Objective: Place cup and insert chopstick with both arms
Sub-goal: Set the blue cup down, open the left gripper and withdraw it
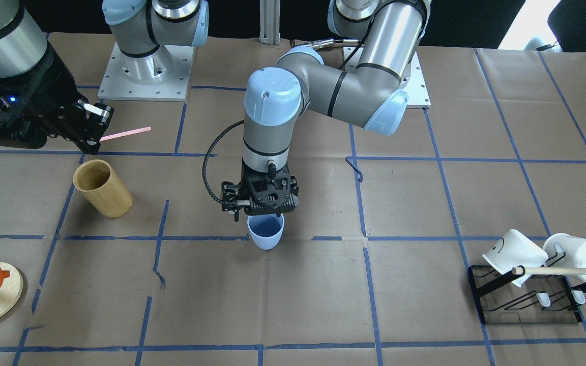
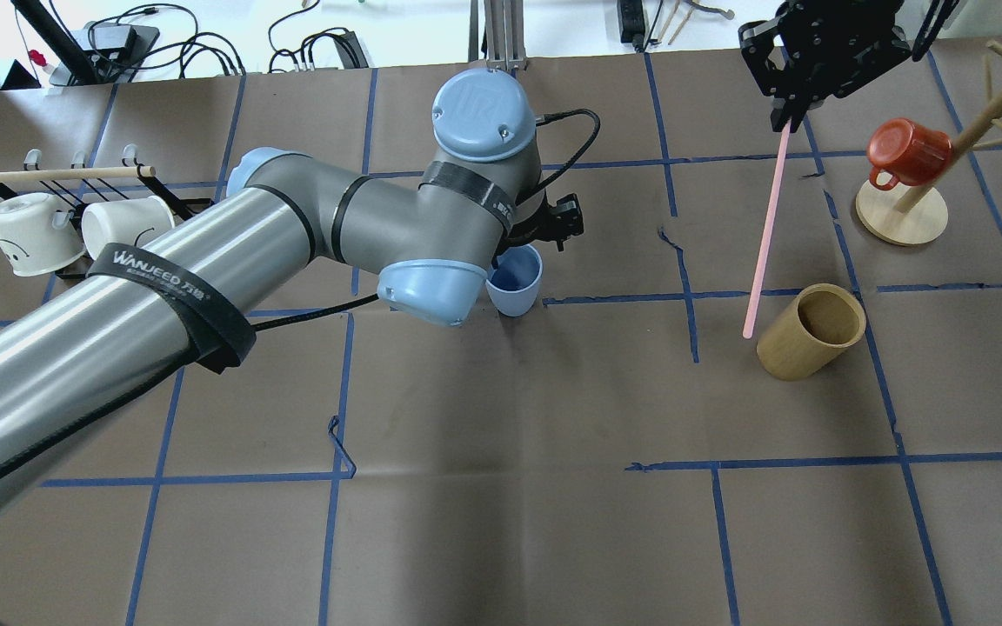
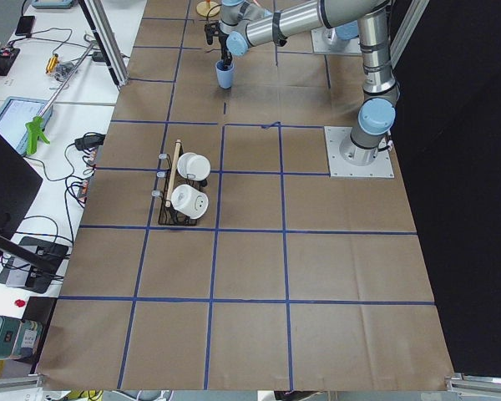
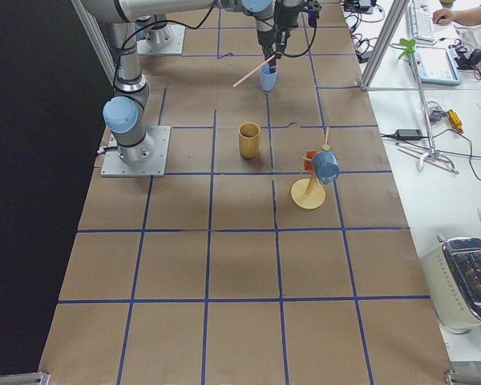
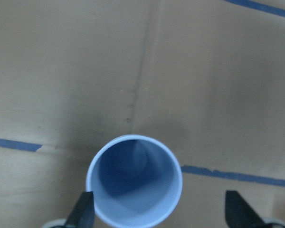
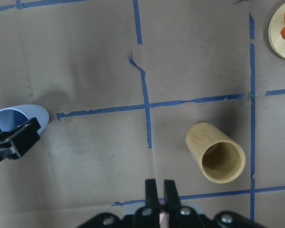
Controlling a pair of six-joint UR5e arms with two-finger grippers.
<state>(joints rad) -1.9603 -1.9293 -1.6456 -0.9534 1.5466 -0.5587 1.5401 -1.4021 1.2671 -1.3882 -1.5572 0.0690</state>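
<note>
Near the bamboo holder (image 2: 810,330), right hand (image 2: 786,124) pinches chopstick (image 2: 766,230); left hand (image 5: 161,210) gapes over cup (image 1: 266,233).

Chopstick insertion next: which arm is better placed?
Right. The right end effector is shut on the chopstick, whose tip hangs near the wooden cup. The left end effector is open over the blue cup, holding no chopstick.

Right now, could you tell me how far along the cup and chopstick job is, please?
Done, it seems: the blue cup stands upright on the table, the left pincer open around it. In hand: the right pincer grips the pink chopstick above the table, near the wooden cup. Remaining: the chopstick is in no cup yet.
</note>
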